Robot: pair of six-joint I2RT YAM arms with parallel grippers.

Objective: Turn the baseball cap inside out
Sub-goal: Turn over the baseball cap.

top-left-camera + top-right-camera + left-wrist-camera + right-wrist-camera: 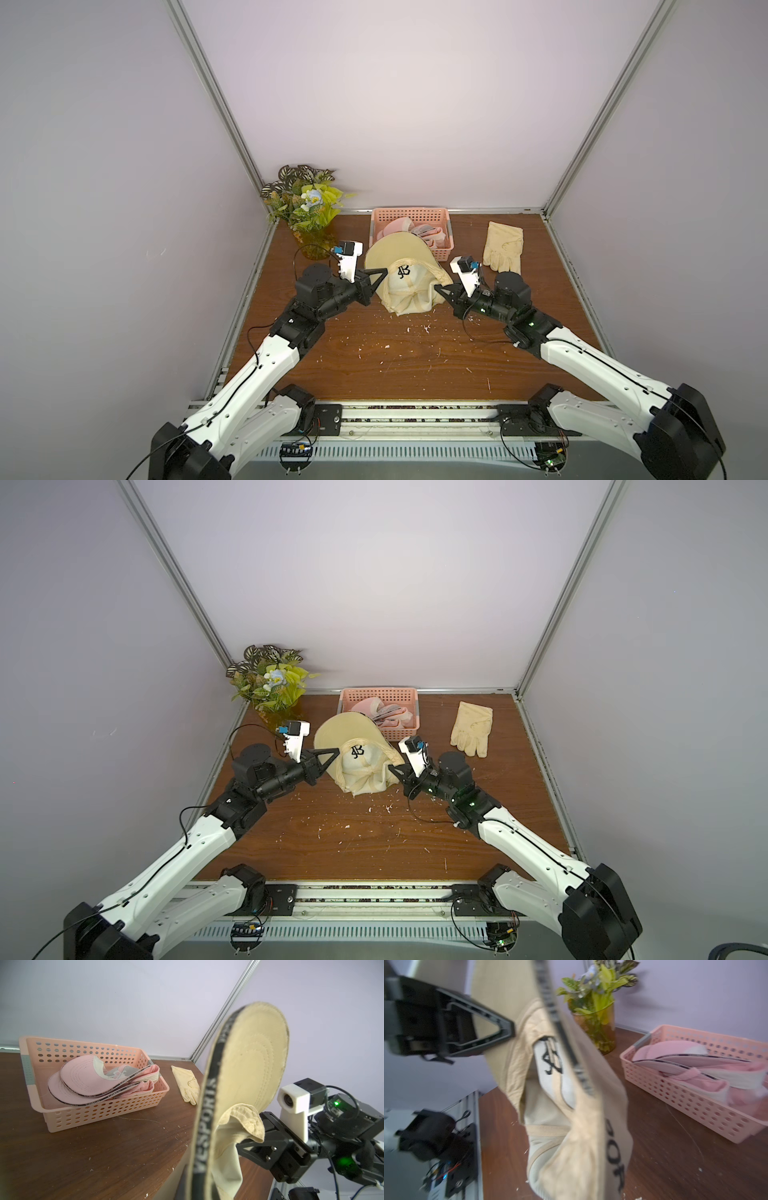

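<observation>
fingers: left gripper [385, 272] and right gripper [436, 286] were both clamped on baseball cap [405, 293] rim, opposite sides
location: over table [374, 353] centre, just in front of pink basket [409, 215]
left wrist only: readable brim-edge lettering [204, 1126]
hidden from left wrist: logo stitching [404, 271] on lining

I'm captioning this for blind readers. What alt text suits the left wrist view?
A cream baseball cap fills the foreground, brim upright, its fabric edge pinched by the right gripper. Behind, on the wooden table, a pink basket holds pink caps, and a cream glove lies nearby.
</observation>
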